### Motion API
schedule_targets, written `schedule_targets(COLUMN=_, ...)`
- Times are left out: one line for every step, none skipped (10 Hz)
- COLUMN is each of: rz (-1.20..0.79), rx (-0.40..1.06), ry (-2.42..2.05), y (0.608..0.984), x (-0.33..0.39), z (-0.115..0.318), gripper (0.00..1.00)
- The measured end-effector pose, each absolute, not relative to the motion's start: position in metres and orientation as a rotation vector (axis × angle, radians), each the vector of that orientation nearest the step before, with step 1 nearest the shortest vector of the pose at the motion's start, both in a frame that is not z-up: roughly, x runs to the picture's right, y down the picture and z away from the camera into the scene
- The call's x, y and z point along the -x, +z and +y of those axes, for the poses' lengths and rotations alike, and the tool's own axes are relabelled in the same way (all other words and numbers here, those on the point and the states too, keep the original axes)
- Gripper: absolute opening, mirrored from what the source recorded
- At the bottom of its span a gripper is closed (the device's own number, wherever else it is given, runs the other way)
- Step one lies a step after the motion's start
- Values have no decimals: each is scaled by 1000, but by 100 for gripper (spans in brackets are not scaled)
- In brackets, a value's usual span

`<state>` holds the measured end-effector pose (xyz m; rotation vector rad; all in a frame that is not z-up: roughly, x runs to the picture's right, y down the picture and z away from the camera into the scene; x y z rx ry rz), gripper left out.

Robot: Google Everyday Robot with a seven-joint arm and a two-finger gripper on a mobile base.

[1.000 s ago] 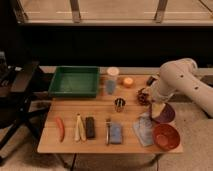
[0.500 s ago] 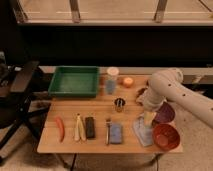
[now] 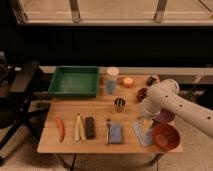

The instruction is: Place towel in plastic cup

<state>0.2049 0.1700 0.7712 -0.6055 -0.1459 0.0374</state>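
Hanging just above the pale blue-grey rumpled cloth towel (image 3: 139, 136) at the lower right of the wooden worktop (image 3: 95, 109), the pincer (image 3: 146, 125) is spread wide and grips nothing. The tall translucent plastic cup (image 3: 112, 80) stands well apart — up and left, near frame centre.

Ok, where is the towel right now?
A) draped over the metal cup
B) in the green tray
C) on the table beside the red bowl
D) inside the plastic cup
C: the towel lies at the table's front right next to the red bowl, with the gripper low over it. The plastic cup stands apart near the back edge.
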Motion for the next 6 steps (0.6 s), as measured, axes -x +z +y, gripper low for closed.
schedule_targets(rz=-143, rx=602, ry=44, y=777, x=-204, z=176, gripper=80)
schedule_targets(rz=-137, rx=599, ry=52, y=786, x=-204, z=184, gripper=80)
schedule_targets(rz=-117, rx=595, ry=51, y=794, x=-206, z=192, gripper=80)
schedule_targets(rz=-101, rx=596, ry=44, y=802, x=-206, z=199, gripper=80)
schedule_targets(rz=-97, rx=603, ry=44, y=810, x=-207, z=204, gripper=80)
schedule_targets(rz=-96, rx=604, ry=45, y=811, x=-208, z=205, gripper=80)
